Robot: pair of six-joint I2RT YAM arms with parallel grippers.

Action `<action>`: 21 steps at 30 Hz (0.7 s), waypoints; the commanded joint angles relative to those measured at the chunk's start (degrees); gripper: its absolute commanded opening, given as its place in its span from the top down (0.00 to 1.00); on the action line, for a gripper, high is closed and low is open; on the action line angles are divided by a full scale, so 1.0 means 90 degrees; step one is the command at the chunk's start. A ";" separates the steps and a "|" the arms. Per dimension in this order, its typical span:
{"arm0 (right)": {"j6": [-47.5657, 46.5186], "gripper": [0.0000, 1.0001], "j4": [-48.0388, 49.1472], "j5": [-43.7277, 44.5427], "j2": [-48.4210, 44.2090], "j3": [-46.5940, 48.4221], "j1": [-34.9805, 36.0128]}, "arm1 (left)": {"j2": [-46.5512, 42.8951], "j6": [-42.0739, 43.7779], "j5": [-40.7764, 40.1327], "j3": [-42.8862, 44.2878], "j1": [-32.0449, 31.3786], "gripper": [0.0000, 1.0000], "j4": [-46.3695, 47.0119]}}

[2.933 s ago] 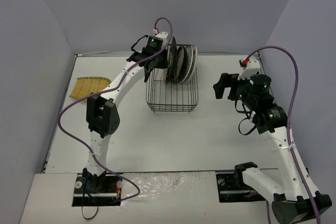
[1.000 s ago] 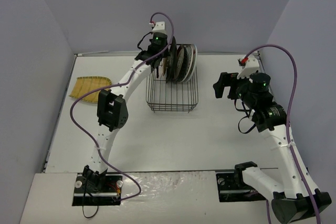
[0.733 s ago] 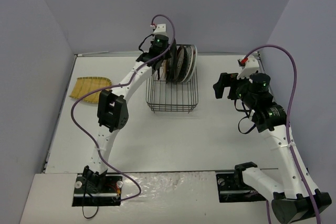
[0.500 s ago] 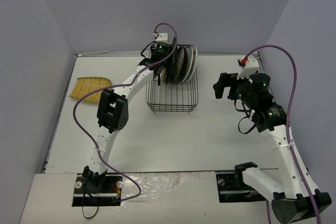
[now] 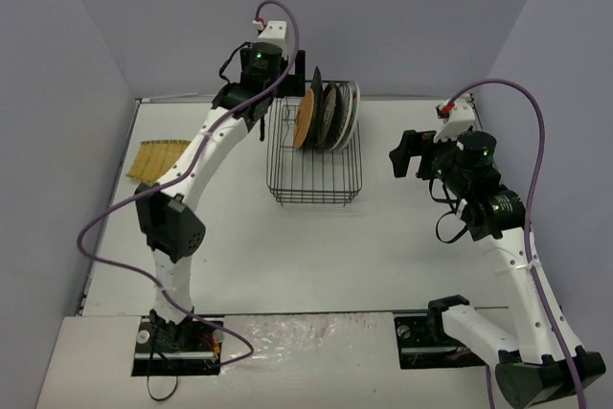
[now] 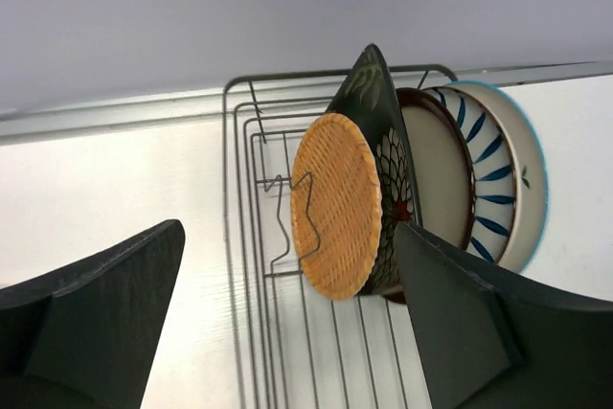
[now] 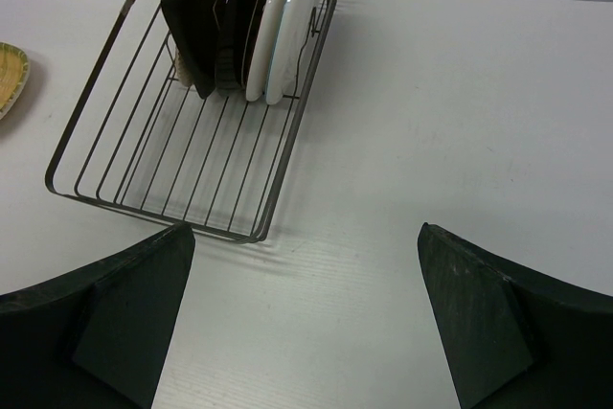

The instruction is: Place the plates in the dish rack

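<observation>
The black wire dish rack (image 5: 316,174) (image 6: 239,265) (image 7: 163,155) holds several plates upright at its far end. From the left stand an orange plate (image 5: 306,123) (image 6: 337,205), a dark square plate (image 6: 376,95), a red-rimmed cream plate (image 6: 439,165) and a striped white plate (image 6: 496,179) (image 5: 351,107). A yellow-green plate (image 5: 159,158) (image 7: 9,74) lies flat on the table at the left. My left gripper (image 5: 280,81) (image 6: 287,332) hangs open above the rack's far left corner, clear of the orange plate. Over bare table to the right of the rack, my right gripper (image 5: 407,156) (image 7: 306,318) is open and holds nothing.
The near half of the rack holds nothing. Purple-grey walls close the table on three sides, and the back wall runs just behind the rack. The arm bases sit at the near edge.
My left gripper has opened and let go of the orange plate, which now stands in the rack. The left arm has lifted and drawn back to the left. The right arm has not moved.
</observation>
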 commanded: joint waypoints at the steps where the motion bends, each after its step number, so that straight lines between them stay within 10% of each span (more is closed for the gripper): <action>1: -0.0026 0.00 0.0312 -0.0231 -0.0024 0.0281 0.0035 | -0.1402 0.0490 0.0030 -0.0325 0.0466 0.11 -0.0813; 8: -0.0021 0.00 0.0343 -0.0534 -0.0061 0.0080 0.0044 | -0.2593 0.0919 -0.0444 -0.3194 0.1757 0.11 -0.1147; 21: -0.0010 0.00 0.0449 -0.0677 -0.0292 -0.0259 0.0045 | -0.0689 0.1670 -0.0440 -0.3170 0.2348 0.13 -0.1504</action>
